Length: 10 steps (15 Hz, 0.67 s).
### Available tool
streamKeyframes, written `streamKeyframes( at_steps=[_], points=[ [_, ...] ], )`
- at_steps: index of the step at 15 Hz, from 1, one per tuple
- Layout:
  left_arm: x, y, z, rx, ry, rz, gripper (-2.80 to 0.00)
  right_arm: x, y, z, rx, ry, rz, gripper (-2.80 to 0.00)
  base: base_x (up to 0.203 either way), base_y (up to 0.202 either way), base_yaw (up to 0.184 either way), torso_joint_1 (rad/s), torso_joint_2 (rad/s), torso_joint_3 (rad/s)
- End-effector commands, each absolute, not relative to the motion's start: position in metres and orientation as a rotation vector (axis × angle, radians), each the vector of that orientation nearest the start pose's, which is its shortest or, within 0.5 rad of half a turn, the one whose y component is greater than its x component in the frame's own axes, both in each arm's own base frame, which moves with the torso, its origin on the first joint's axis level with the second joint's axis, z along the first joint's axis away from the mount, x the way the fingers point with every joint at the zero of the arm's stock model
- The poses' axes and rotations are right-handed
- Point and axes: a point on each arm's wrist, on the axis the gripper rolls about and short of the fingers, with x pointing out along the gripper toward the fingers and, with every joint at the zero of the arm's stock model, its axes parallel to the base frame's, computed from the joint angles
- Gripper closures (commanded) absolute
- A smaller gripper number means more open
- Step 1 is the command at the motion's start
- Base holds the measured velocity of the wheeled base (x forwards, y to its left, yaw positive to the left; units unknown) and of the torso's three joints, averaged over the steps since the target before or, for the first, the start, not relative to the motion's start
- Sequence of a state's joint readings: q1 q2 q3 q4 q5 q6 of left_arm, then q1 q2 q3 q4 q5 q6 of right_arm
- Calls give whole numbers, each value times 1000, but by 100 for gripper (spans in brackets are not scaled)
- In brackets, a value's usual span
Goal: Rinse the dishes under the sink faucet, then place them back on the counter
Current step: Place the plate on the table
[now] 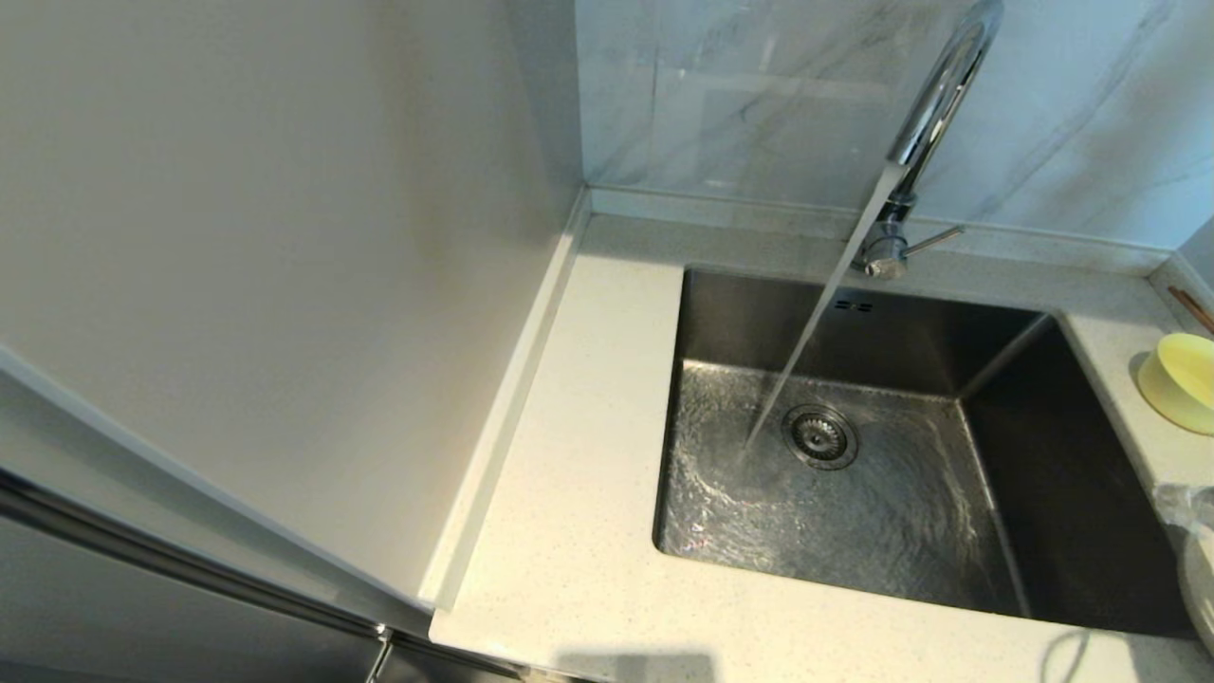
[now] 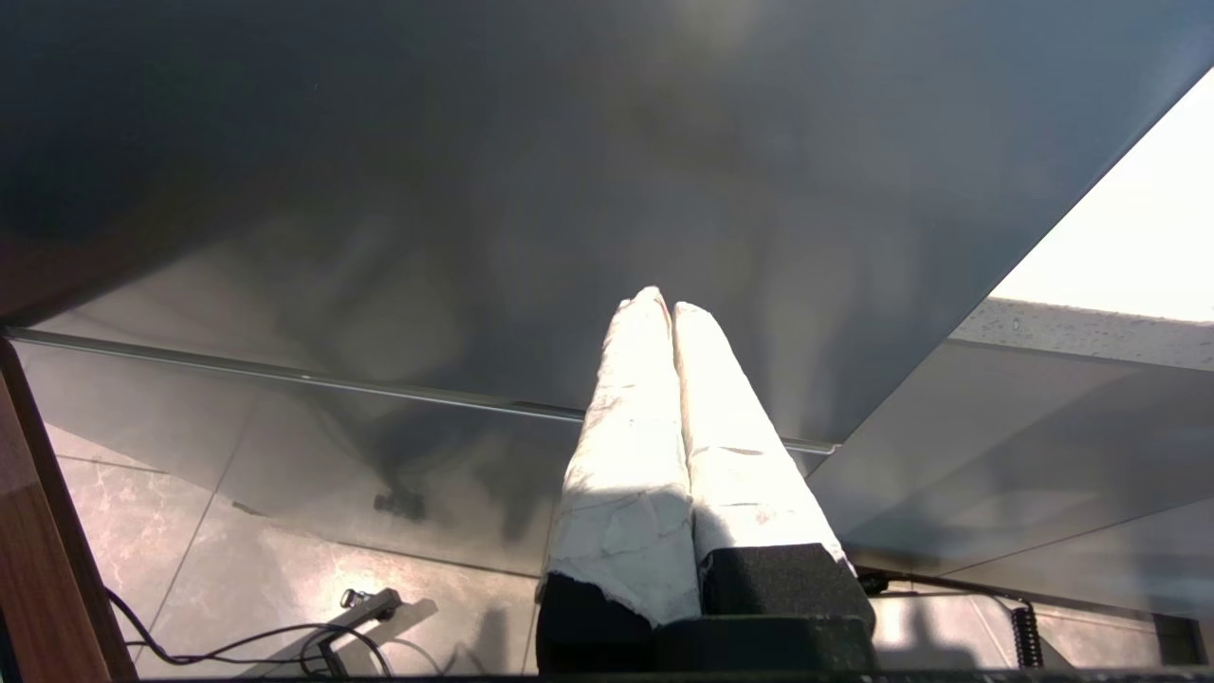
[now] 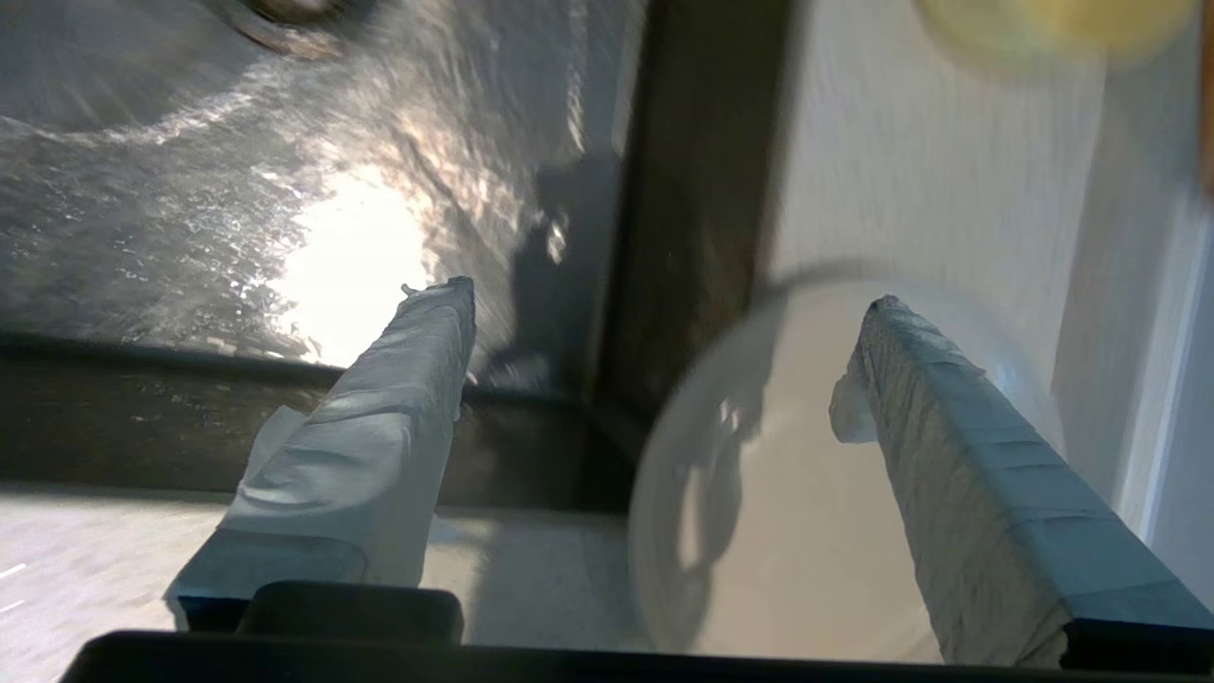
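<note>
The right gripper point(image 3: 664, 294) hangs above the near right corner of the sink point(image 1: 721, 313), its two cloth-wrapped fingers point(image 3: 398, 379) spread wide apart with nothing between them. One finger sits over the wet basin floor; the other reaches over the plate point(image 3: 797, 531). Whether that finger touches the plate cannot be told. The plate lies flat on the worktop point(image 1: 569, 493) just to the right of the sink, its round face turned upward, close beside the sink's right wall. In the head view only a sliver of its rim shows at the right border.

The pale-yellow bowl point(image 1: 1181, 379) stands on the same strip of worktop to the right of the sink, farther back than the plate, upright with its mouth facing up.

The faucet point(image 1: 934, 104) rises behind the sink's back edge, its neck arching forward over the basin and its thin side lever pointing to the right. Water falls from the spout in a slanted stream and lands just left of the drain strainer point(image 1: 819, 436), spreading in ripples over the basin floor.

The left gripper point(image 2: 664, 304) is parked well away from the sink, beside a dark cabinet front above the tiled floor point(image 2: 190, 569), its wrapped fingers pressed together and empty.
</note>
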<state>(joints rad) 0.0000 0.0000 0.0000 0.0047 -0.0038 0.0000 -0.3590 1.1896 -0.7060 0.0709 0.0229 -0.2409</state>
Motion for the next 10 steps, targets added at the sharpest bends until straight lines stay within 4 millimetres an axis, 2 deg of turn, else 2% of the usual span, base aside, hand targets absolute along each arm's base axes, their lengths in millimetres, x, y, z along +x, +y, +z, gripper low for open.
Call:
streamKeyframes(
  at_steps=[1, 4, 6, 8, 10],
  points=[
    [-23, 0, 75, 0, 5, -3, 0, 139, -50, 237, -169, 470, -183, -280, 0, 0, 0, 0, 0, 0],
    [-23, 0, 75, 0, 5, -3, 0, 130, -46, 267, -145, 579, -129, -280, 0, 0, 0, 0, 0, 0],
    [-23, 0, 75, 0, 5, -3, 0, 126, -45, 291, -102, 730, -99, -280, 0, 0, 0, 0, 0, 0],
    [-23, 0, 75, 0, 5, -3, 0, 135, -45, 304, -105, 848, -44, -280, 0, 0, 0, 0, 0, 0],
    [-23, 0, 75, 0, 5, -3, 0, 144, -47, 311, -207, 896, 27, -280, 0, 0, 0, 0, 0, 0]
  ],
)
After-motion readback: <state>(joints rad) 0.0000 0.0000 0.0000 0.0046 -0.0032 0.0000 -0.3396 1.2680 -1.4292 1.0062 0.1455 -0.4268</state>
